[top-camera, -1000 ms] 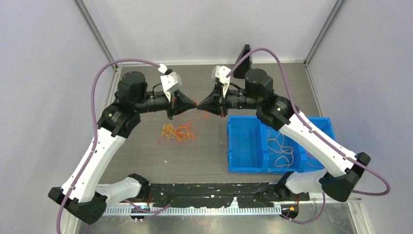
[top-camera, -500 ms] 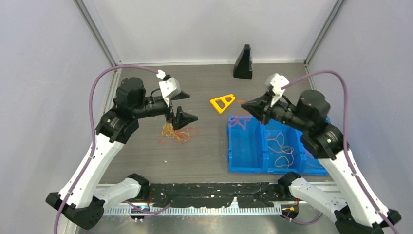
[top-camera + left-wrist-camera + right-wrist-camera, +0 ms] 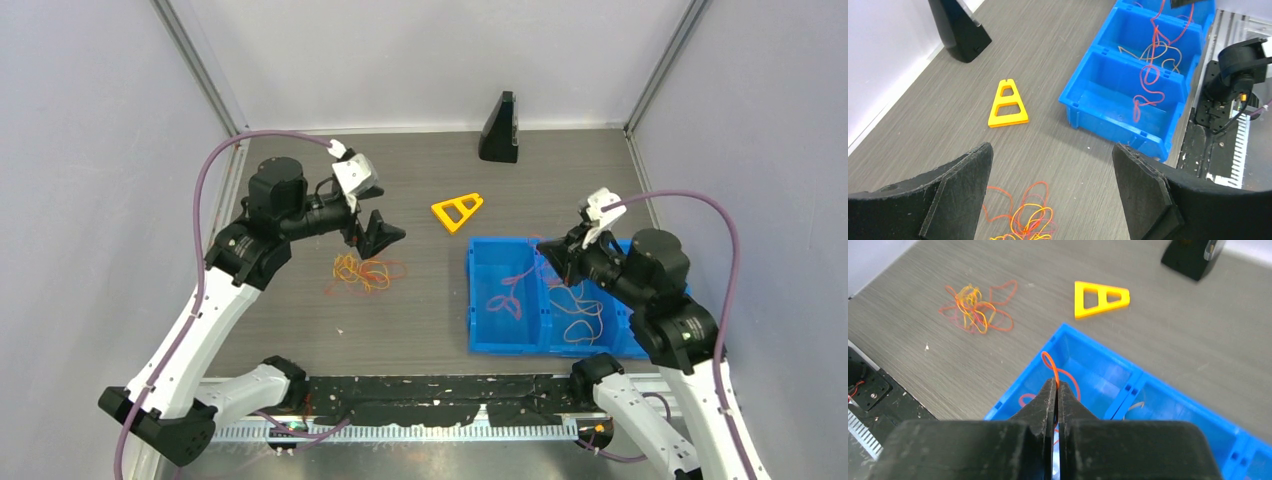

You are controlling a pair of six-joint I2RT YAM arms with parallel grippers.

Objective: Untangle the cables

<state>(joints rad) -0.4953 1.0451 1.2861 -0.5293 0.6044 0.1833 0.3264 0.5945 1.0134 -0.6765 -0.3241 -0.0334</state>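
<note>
A tangle of orange, yellow and red cables (image 3: 365,272) lies on the table left of centre; the left wrist view shows this tangle (image 3: 1023,220) just below the jaws. My left gripper (image 3: 383,214) hovers above it, open, with nothing between its fingers (image 3: 1053,150). My right gripper (image 3: 544,247) is shut on a single red cable (image 3: 1050,367), pinched at the fingertips (image 3: 1056,385). That red cable (image 3: 510,290) hangs down into the left compartment of the blue bin (image 3: 470,300). An orange cable (image 3: 580,305) lies in the middle compartment.
A yellow triangular frame (image 3: 457,210) lies flat between the tangle and the bin. A black wedge-shaped stand (image 3: 500,128) sits at the back wall. The blue bin (image 3: 1108,107) fills the right front of the table. Walls close in the left, back and right sides.
The grippers met mid-table, both pinched on a cable. The left one opened and stayed about where it was. The right arm swung right, carrying the red cable over the bin.
</note>
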